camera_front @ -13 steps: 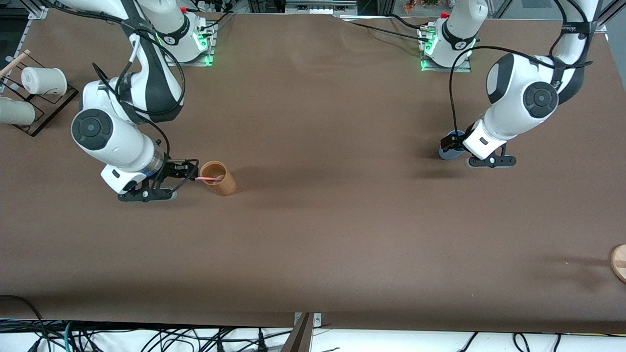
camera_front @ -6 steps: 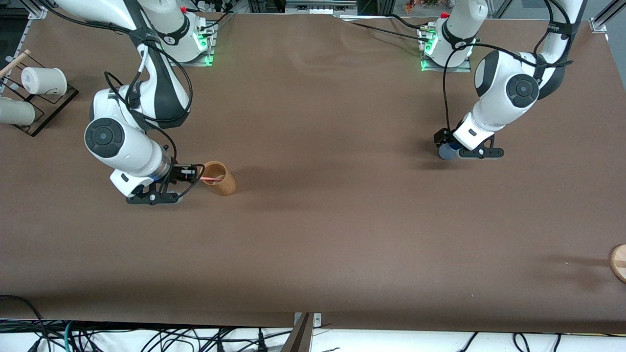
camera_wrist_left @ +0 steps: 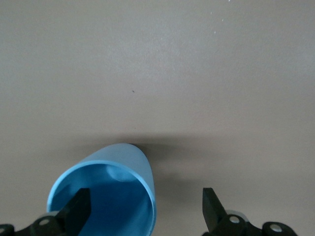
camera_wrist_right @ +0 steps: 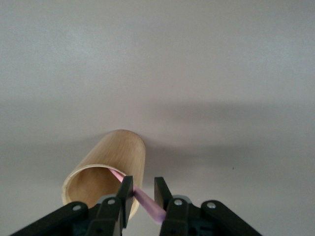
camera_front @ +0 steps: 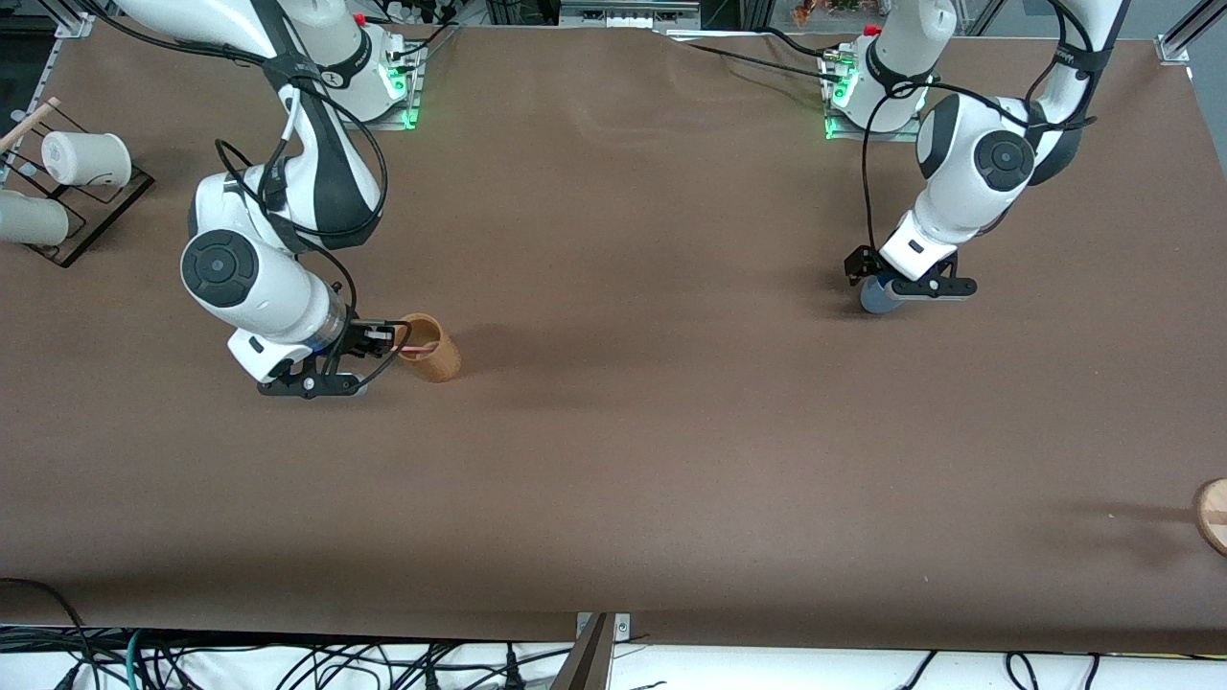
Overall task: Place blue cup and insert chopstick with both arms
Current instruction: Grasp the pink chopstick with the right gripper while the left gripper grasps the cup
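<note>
The blue cup (camera_front: pixel 875 300) stands on the table toward the left arm's end. My left gripper (camera_front: pixel 870 281) is right over it, open. In the left wrist view one finger (camera_wrist_left: pixel 78 209) is inside the cup (camera_wrist_left: pixel 106 189) and the other is outside, so the gripper (camera_wrist_left: pixel 145 197) straddles the cup's wall. The brown cup (camera_front: pixel 436 356) stands toward the right arm's end with the pink chopstick (camera_front: pixel 414 352) leaning out of it. My right gripper (camera_front: pixel 388 337) is at its rim. In the right wrist view the gripper (camera_wrist_right: pixel 142 186) has its fingers slightly apart, and the chopstick (camera_wrist_right: pixel 146 199) passes between them from the brown cup (camera_wrist_right: pixel 115 157).
A dark rack (camera_front: pixel 81 206) with white cups (camera_front: pixel 86 158) stands at the right arm's end of the table. A round wooden piece (camera_front: pixel 1213 516) lies at the table edge at the left arm's end, nearer the front camera.
My right gripper has moved down to the brown cup's rim, around the chopstick's free end. My left arm's wrist has swung in over the blue cup. Both cups stay put.
</note>
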Robot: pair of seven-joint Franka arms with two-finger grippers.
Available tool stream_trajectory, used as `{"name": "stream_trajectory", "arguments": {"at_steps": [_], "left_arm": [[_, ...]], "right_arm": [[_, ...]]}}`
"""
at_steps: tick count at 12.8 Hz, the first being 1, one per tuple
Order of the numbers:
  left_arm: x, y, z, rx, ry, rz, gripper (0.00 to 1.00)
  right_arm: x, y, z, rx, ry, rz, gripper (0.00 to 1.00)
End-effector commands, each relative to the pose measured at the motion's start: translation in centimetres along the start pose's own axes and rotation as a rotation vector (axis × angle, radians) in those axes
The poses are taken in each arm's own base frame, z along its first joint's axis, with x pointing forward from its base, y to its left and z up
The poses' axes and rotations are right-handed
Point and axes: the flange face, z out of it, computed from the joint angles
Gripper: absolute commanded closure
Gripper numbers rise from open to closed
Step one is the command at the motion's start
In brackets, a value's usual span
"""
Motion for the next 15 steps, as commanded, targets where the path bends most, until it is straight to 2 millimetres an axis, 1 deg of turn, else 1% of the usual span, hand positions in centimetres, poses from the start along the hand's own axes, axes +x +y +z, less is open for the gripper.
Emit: {"name": "stream_trajectory", "arguments": {"at_steps": [1, 2, 3, 5, 6, 7, 8, 10, 11, 12, 13, 14, 15], "left_arm": [[-0.7, 0.1, 0.6, 0.010, 0.012, 0.017, 0.15], [-0.7, 0.1, 0.9, 0.008, 0.018, 0.018, 0.30], [-0.7, 0.1, 1.2, 0.008, 0.016, 0.018, 0.47], [-0.5, 0.0, 1.4, 0.008, 0.013, 0.013, 0.84], [-0.4, -0.3, 1.3, 0.008, 0.015, 0.006, 0.97], [-0.3, -0.4, 1.2, 0.007, 0.016, 0.003, 1.00], [-0.3, -0.4, 1.2, 0.008, 0.013, 0.006, 1.00], [0.3, -0.3, 0.6, 0.006, 0.015, 0.002, 1.00], [1.3, 0.0, -0.4, 0.003, 0.022, 0.000, 1.00], [2.5, 0.7, -1.4, -0.006, 0.026, -0.002, 1.00], [3.9, 2.2, -2.6, -0.012, 0.034, -0.004, 1.00], [5.2, 5.5, -3.4, -0.023, 0.035, -0.005, 1.00], [6.8, 8.9, -4.2, -0.034, 0.022, -0.032, 1.00]], "right_arm": [[-0.2, -0.3, 0.0, 0.011, 0.009, 0.010, 0.87], [-0.2, -0.3, -0.1, 0.012, 0.011, 0.010, 0.91], [-0.1, -0.2, -0.3, 0.013, 0.014, 0.006, 0.92], [0.1, -0.3, -0.9, 0.017, 0.024, -0.006, 0.96], [0.2, -0.3, -1.2, 0.017, 0.030, -0.010, 1.00], [0.4, -0.4, -1.6, 0.018, 0.035, -0.011, 1.00], [0.4, -0.4, -1.8, 0.017, 0.036, -0.014, 1.00], [0.7, -0.5, -3.0, 0.022, 0.056, -0.024, 1.00], [0.8, -0.6, -3.9, 0.025, 0.063, -0.036, 1.00], [0.8, -0.7, -5.0, 0.023, 0.057, -0.049, 1.00], [0.9, -0.9, -6.6, 0.022, 0.051, -0.055, 1.00], [0.8, -1.2, -8.2, 0.021, 0.036, -0.064, 1.00], [0.7, -1.8, -10.5, 0.025, 0.033, -0.077, 1.00]]}}
